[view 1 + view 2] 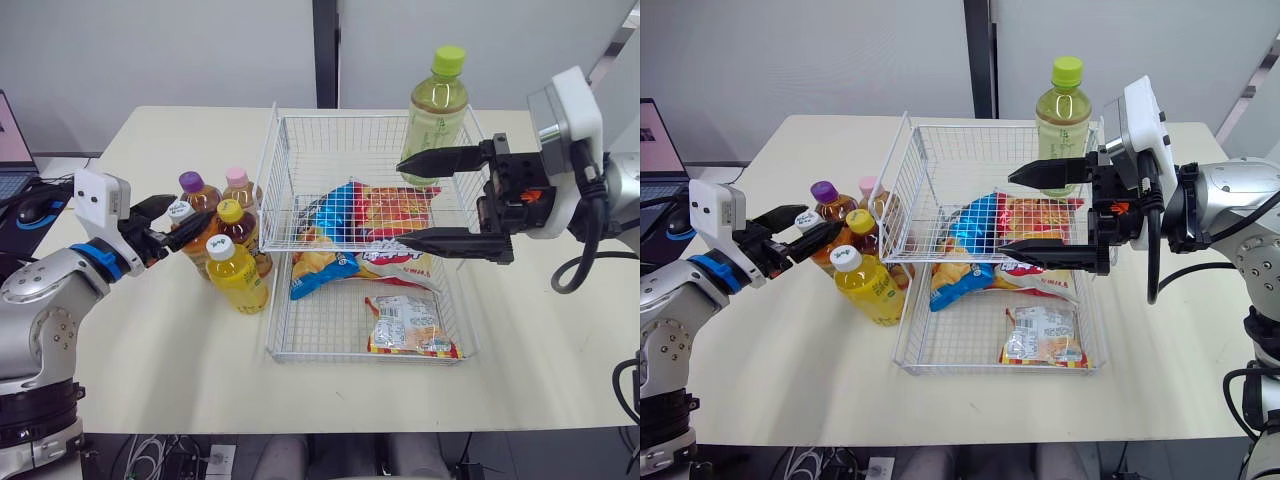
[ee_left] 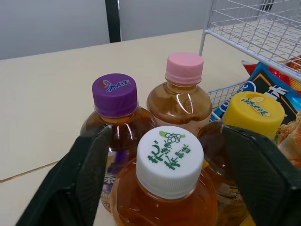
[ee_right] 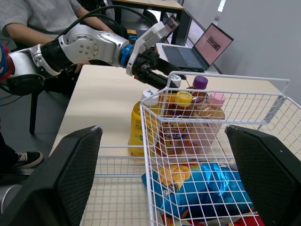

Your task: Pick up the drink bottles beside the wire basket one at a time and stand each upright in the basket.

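Logging big to small. On the table stands the basket, with snack bags lying in it. The right gripper hangs over it, spread wide and empty. A green bottle stands at the basket's far right corner; we cannot tell whether it is inside or behind. Five small bottles stand packed together just left of the basket. The left gripper is open around the white-capped bottle.

We judge these bottles full: heavy for their size, stiff and smooth-walled, so likely to slip. We would grip the body below the shoulder, not the cap. The neighbours may tip when it is lifted.

The left wrist view shows how closely the purple-capped bottle, pink-capped bottle and yellow-capped bottle crowd it. The head views miss this. The right wrist view adds a person seated beyond the table.
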### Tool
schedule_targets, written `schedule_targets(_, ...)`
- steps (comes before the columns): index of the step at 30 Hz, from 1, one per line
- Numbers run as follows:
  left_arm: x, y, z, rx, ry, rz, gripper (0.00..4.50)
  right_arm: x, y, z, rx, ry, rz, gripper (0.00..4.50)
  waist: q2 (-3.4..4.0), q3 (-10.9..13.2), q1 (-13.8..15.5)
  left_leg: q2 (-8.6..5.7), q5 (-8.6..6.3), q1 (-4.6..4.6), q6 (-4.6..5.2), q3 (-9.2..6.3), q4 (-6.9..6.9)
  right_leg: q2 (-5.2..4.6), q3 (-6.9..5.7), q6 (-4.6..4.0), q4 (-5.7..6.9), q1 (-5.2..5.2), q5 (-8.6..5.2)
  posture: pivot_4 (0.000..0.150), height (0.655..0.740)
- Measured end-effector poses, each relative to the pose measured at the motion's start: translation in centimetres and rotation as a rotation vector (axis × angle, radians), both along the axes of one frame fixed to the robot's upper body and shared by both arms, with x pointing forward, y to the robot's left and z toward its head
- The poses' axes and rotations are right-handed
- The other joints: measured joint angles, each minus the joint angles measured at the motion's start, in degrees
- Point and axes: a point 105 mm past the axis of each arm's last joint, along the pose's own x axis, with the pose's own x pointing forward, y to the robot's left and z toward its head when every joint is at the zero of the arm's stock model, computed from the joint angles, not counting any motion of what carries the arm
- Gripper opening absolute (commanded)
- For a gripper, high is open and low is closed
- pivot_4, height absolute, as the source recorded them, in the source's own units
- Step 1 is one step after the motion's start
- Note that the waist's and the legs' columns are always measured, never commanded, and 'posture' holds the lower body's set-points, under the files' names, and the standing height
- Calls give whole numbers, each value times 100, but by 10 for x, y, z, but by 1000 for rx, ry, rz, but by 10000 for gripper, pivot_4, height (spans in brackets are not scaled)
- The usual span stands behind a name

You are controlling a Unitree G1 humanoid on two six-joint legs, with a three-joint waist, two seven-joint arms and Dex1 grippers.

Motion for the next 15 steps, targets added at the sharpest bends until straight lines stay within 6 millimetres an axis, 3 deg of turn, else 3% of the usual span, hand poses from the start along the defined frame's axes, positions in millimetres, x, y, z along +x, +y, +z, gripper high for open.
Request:
schedule_targets(5,0,0,0,0,-1,-1,13560,0,0,0,1,-1,0,45000,0,0,0,0,0,0,0,0,0,0,0,0,0,0,0,1500,7400)
schedule_targets(15,-12,4,1,-41,21,-33,13668,-1,-7,8,10,-30,-20,45000,0,0,0,0,0,-3,0,0,-2,0,0,0,-3,-1,0,1500,7400)
